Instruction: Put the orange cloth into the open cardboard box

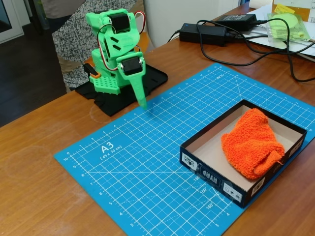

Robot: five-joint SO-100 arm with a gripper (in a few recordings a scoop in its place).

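Claw (142, 101) tip points down at the blue cutting mat (147, 162), fingers look pressed together, nothing gripped from what I see. Fluffy, lumpy orange cloth (252, 142) lies inside the shallow black-walled cardboard box (211, 177), at 3 o'clock.

A blue A3 cutting mat (147, 162) with a white grid lies across the middle of a brown wooden table (39, 196). At upper right sit two black power adapters (203, 33) with tangled black cables (266, 51), beside a pale green pouch (288, 24). At upper left a person in a speckled garment (74, 44) stands behind the table.
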